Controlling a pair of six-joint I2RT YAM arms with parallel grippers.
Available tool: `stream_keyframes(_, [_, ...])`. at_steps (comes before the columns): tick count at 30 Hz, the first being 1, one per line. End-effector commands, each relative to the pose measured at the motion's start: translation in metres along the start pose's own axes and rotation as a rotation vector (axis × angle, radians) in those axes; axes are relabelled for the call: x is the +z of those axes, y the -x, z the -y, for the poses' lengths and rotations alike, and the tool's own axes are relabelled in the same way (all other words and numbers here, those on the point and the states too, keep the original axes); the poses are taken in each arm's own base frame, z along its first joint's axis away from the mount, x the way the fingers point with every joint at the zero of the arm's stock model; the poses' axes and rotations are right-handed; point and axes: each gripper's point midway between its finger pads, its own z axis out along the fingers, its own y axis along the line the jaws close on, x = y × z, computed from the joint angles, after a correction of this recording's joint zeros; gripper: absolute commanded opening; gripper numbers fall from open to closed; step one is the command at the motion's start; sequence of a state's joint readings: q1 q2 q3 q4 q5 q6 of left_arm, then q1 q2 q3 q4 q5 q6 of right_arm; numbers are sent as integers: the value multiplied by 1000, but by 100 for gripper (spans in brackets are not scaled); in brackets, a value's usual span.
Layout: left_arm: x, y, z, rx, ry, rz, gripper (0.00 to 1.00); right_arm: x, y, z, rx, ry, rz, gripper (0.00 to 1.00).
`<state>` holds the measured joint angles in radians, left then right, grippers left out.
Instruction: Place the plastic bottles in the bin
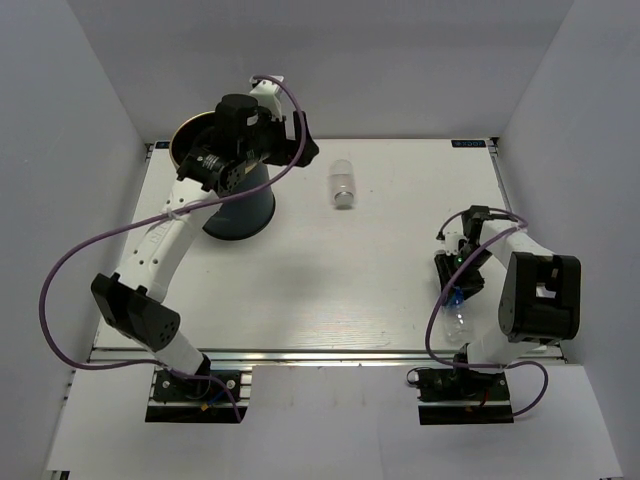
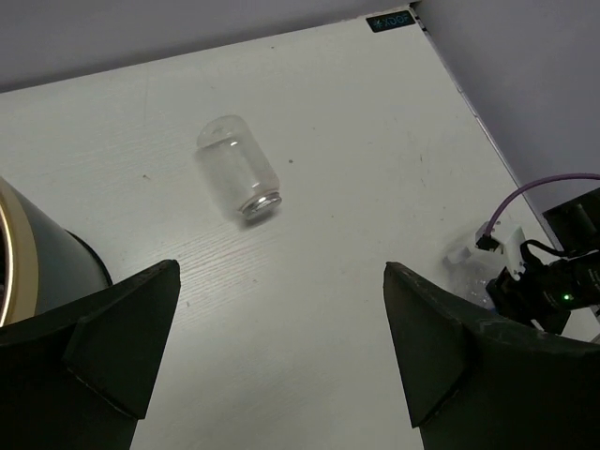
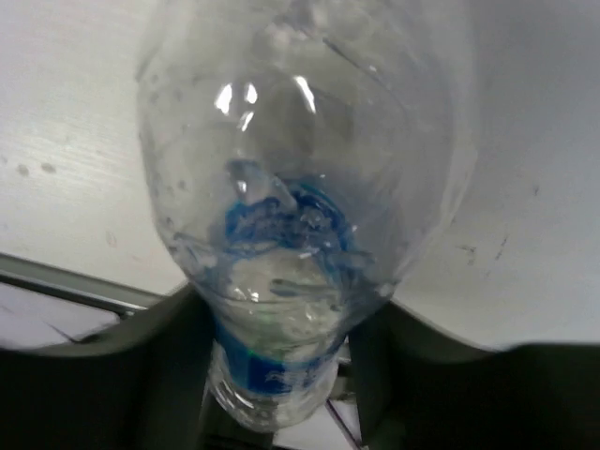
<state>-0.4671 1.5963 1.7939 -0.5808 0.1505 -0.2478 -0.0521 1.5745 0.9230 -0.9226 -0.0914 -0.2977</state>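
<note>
**Bin and bottles, three views.** The bin (image 1: 245, 215), a dark green can with a gold rim, stands upright on the white table (image 1: 350, 290). The left gripper (image 2: 281, 281) hangs over its mouth and hides the inside, so its contents cannot be told. From the left wrist only a sliver of the gold rim shows at the frame's edge.

The left gripper's fingers (image 2: 122, 337) are spread wide and hold nothing.

A plain clear bottle (image 1: 343, 185) lies on its side to the right of the bin, near it but apart. It is capped, with its capped end turned towards the arm bases. Bare table lies between it and the bin.

A blue-labelled bottle (image 3: 291, 187) lies well apart from the bin, across the table to its right and close to the table's near edge. The right gripper (image 1: 455, 278) is down on it. In the right wrist view its fingers (image 3: 178, 352) press against both sides of the narrow labelled part, grasping it. The bottle rests on the table.

A purple cable (image 1: 60, 270) loops out from the left arm, on the bin's left side.
</note>
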Motion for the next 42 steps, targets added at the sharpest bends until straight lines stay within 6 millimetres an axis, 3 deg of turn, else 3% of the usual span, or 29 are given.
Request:
stream_keyframes(1, [-34, 18, 8, 22, 4, 66, 99, -14, 22, -6, -35, 53, 61, 38])
stream_keyframes(3, [-44, 18, 9, 24, 1, 76, 99, -26, 37, -22, -69, 146, 110, 11])
stream_keyframes(5, [-52, 13, 10, 14, 1, 75, 99, -54, 66, -38, -170, 235, 197, 2])
stream_keyframes(6, [-57, 18, 12, 18, -5, 98, 99, -76, 88, -40, -224, 237, 273, 0])
stream_keyframes(8, [-77, 26, 17, 25, -18, 153, 99, -93, 104, -60, -286, 349, 308, 0])
stream_keyframes(9, [-84, 28, 20, 20, -33, 171, 99, -143, 142, -68, -389, 348, 467, 0])
stream_keyframes(10, [-90, 28, 21, 21, -36, 183, 99, -148, 151, -76, -406, 387, 466, 0])
stream_keyframes(11, [-108, 41, 27, 29, -50, 237, 99, -151, 162, -82, -431, 421, 469, 0])
stream_keyframes(12, [-114, 40, 26, 29, -42, 246, 99, -201, 196, -98, -512, 471, 622, 0])
stream_keyframes(13, [-122, 45, 25, 29, -27, 269, 99, -212, 205, -123, -578, 513, 648, 0])
stream_keyframes(14, [-128, 46, 24, 28, -17, 283, 99, -225, 235, -131, -589, 536, 704, 0])
stream_keyframes(15, [-141, 52, 22, 28, 0, 322, 99, -261, 245, -153, -663, 595, 812, 0])
stream_keyframes(16, [-149, 56, 21, 27, 13, 343, 99, -268, 251, -176, -707, 635, 833, 0])
stream_keyframes(17, [-155, 56, 17, 23, 36, 358, 99, -296, 274, -194, -793, 671, 972, 0])
stream_keyframes(18, [-159, 57, 16, 22, 46, 373, 99, -300, 276, -207, -769, 753, 970, 0])
stream_keyframes(19, [-174, 63, 18, 13, 46, 409, 99, -287, 275, -229, -699, 838, 910, 0])
stream_keyframes(20, [-176, 62, 15, 11, 58, 417, 99, -344, 289, -247, -935, 794, 1192, 0])
stream_keyframes(21, [-179, 60, 15, 11, 57, 420, 99, -351, 280, -266, -834, 920, 1140, 0])
stream_keyframes(24, [-185, 55, 11, -3, 79, 413, 99, -350, 299, -302, -917, 959, 1327, 0])
stream_keyframes(25, [-190, 57, 13, -16, 73, 425, 99, -380, 306, -317, -989, 949, 1412, 0])
stream_keyframes(26, [-187, 52, 11, -17, 76, 413, 99, -386, 302, -341, -1023, 977, 1430, 0])
stream_keyframes(27, [-192, 52, 13, -27, 73, 417, 99, -388, 317, -351, -1057, 965, 1484, 0])
stream_keyframes(28, [-196, 54, 12, -28, 79, 429, 99, -411, 323, -358, -1034, 926, 1599, 0])
stream_keyframes(31, [-202, 52, 9, -32, 96, 436, 99, -416, 336, -384, -1013, 866, 1747, 0])
stream_keyframes(35, [-214, 56, 8, -36, 114, 451, 99, -400, 346, -412, -964, 888, 1786, 0])
stream_keyframes(36, [-216, 54, 8, -36, 114, 451, 99, -396, 339, -426, -973, 916, 1777, 0])
stream_keyframes(38, [-216, 49, 5, -38, 123, 452, 99, -390, 341, -434, -971, 935, 1787, 0])
stream_keyframes(39, [-220, 48, 5, -38, 121, 458, 99, -391, 331, -450, -987, 965, 1792, 0])
stream_keyframes(42, [-216, 43, 4, -47, 123, 446, 99, -382, 329, -470, -974, 980, 1827, 0])
